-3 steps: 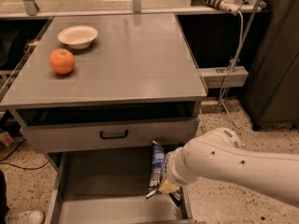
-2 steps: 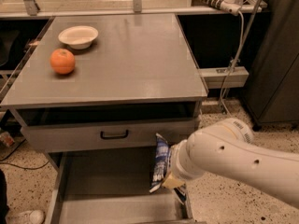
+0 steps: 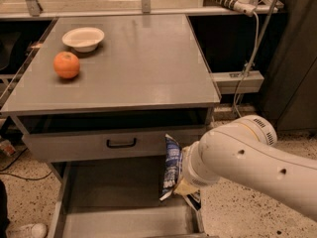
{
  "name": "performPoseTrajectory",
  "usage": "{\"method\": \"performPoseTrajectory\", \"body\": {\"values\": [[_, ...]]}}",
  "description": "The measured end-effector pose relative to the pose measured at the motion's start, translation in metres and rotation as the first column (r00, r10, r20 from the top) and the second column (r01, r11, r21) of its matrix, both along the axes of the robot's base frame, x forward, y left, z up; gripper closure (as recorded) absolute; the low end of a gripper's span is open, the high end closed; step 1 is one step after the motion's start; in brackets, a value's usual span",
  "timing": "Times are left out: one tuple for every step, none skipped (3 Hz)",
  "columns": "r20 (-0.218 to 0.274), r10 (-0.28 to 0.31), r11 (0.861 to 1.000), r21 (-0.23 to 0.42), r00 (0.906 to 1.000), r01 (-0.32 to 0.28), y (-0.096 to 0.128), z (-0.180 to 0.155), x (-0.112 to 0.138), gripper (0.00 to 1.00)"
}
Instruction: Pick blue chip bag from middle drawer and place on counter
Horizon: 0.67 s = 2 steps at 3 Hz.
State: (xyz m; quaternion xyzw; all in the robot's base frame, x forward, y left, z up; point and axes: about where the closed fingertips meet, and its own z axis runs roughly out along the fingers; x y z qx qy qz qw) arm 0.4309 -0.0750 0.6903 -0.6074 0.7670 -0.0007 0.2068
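Observation:
The blue chip bag (image 3: 171,166) hangs upright, held around its middle, above the right side of the open middle drawer (image 3: 114,192). My gripper (image 3: 184,190) sits at the end of the white arm at the lower right and is shut on the bag's middle part; its fingers are mostly hidden behind the wrist. The bag's top reaches the level of the upper drawer's front. The counter (image 3: 133,58) is the wide grey top above.
An orange (image 3: 66,65) and a white bowl (image 3: 83,37) stand at the counter's left rear. The upper drawer front with a black loop handle (image 3: 121,143) sits just left of the bag. A cable and rail are at the right.
The arm has lifted the chip bag up out of the drawer; the bag now stands higher, reaching the upper drawer's front.

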Motion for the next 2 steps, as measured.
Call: {"method": "performPoseTrajectory", "body": {"values": [[0.013, 0.000, 1.000, 0.013, 0.9999, 0.000, -0.001, 0.006, 0.002, 1.00], [0.072, 0.005, 1.000, 0.004, 0.9974, -0.006, -0.007, 0.037, 0.002, 1.00]]}}
